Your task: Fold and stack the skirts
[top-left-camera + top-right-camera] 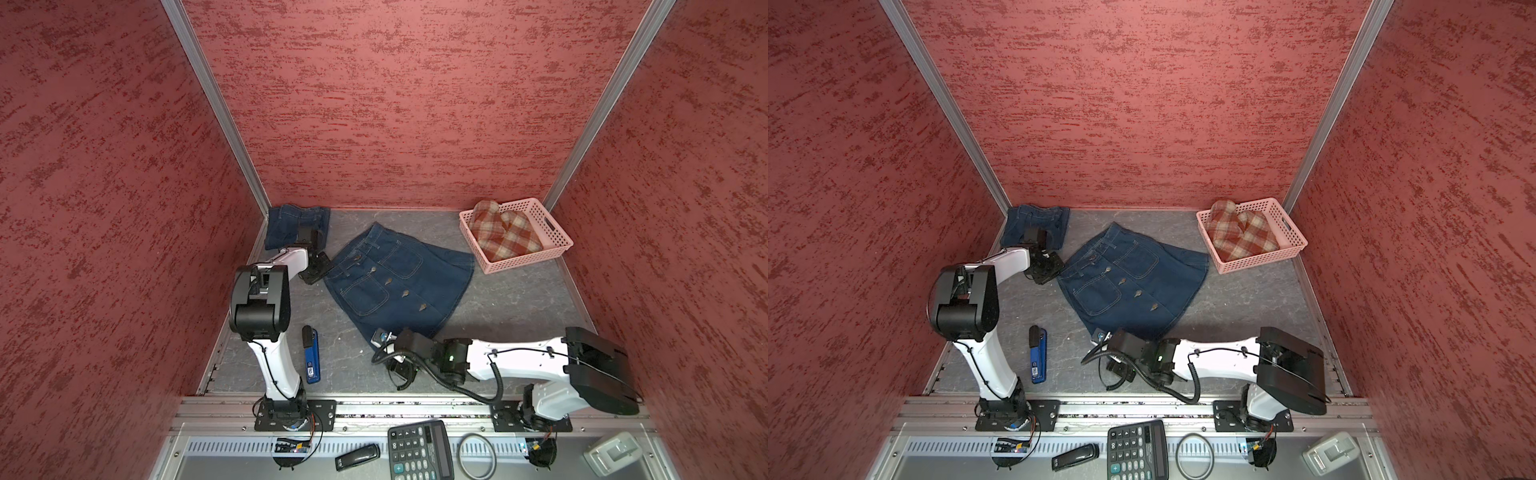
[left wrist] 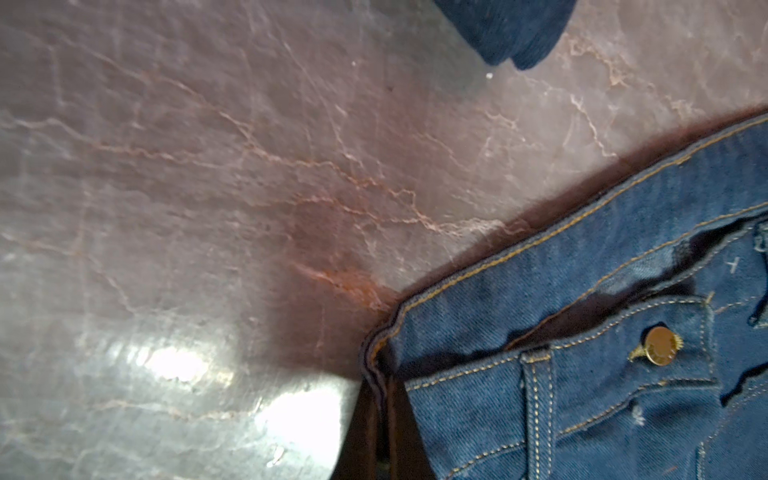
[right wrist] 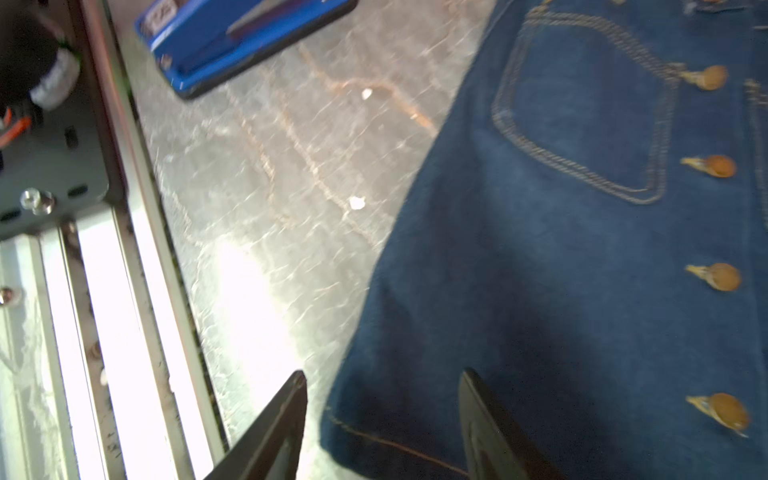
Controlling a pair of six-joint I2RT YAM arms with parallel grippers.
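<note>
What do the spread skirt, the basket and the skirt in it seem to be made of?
Spread skirt: likely denim, matte dark blue twill, tan stitching, brass-look buttons. Basket: apparently plastic, smooth pink, moulded perforated walls. Skirt in it: soft woven plaid cloth, fuzzy-looking; fibre unclear.

White arm links, black joint housings, corrugated black cable

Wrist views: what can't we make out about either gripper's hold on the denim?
- Left gripper: the left wrist view's bottom edge cuts it off; how much of the buttoned skirt waistband it pinches is unclear.
- Right gripper: the right wrist view is blurred and cropped; the jaws are still open, with no hold to make out; contact with the hem is unclear.
- Plaid skirt: the basket wall hides its lower part in both top views.
</note>
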